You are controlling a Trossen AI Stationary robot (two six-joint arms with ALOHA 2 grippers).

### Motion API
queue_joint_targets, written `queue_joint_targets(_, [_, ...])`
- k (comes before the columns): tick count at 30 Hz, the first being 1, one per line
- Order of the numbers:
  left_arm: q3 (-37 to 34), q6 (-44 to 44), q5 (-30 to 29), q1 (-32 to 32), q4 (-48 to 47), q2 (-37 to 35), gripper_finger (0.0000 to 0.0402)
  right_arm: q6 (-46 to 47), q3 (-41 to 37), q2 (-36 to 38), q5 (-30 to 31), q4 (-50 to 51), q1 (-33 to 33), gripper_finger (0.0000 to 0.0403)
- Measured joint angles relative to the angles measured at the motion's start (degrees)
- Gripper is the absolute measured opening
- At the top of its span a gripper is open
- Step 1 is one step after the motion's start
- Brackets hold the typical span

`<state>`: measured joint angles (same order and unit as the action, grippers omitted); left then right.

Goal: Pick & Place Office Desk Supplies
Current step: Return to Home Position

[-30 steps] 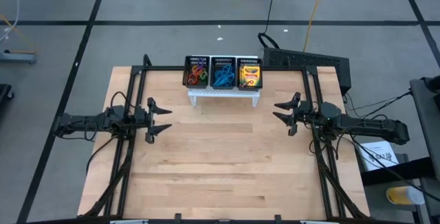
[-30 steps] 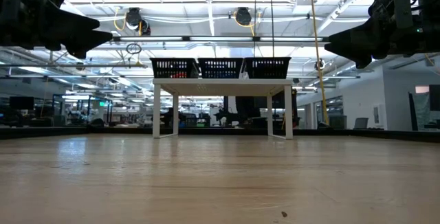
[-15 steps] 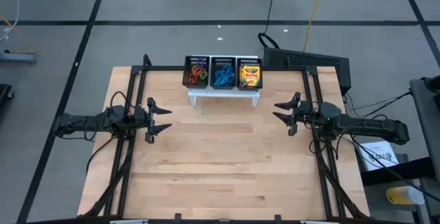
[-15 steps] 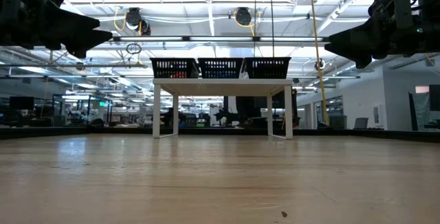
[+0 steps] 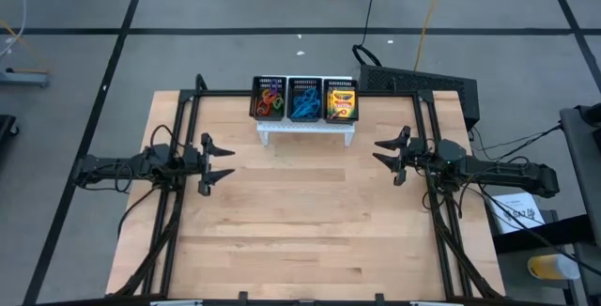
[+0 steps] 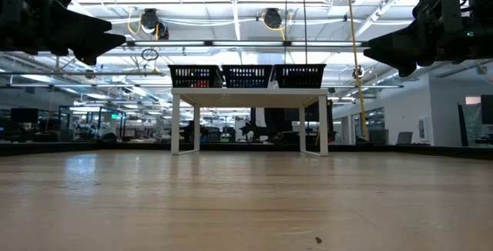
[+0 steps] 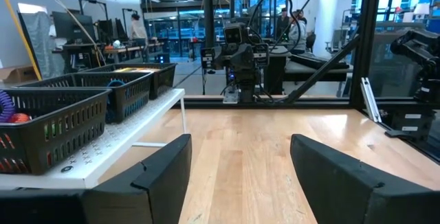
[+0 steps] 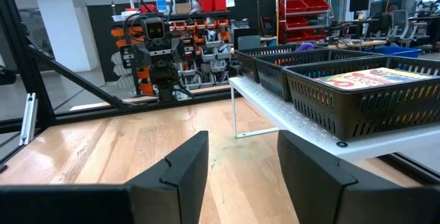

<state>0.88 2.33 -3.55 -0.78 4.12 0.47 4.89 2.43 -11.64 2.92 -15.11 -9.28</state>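
Note:
A yellow-and-green crayon box lies in the right compartment of a black mesh organiser (image 5: 287, 82). Blue loops (image 5: 304, 106) fill its middle compartment. Red, orange, green and purple loops (image 5: 269, 101) fill the left one. The organiser stands on a small white shelf (image 5: 307, 130) at the table's far edge. My left gripper (image 5: 226, 161) hovers open over the table's left side, pointing level toward the right. My right gripper (image 5: 377, 152) hovers open over the right side, pointing toward the left. Neither has anything between its fingers.
The wooden tabletop (image 5: 300, 221) stretches between the two arms. A black frame (image 5: 310, 93) runs along the table's far edge and sides. A black box (image 5: 427, 85) with cables sits behind the far right corner. The shelf's white legs (image 6: 176, 124) stand on the table.

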Motion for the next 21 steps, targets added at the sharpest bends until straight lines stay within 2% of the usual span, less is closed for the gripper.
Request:
queue_joint_targets(11, [0.04,0.00,0.00,-0.01,0.00,0.00,0.0268,0.02,0.00,0.00,0.01,-0.01,0.00,0.0164])
queue_joint_targets(21, [0.04,0.00,0.00,-0.02,0.00,0.00,0.0251,0.02,-0.01,0.00,0.02,0.00,0.00,0.0164])
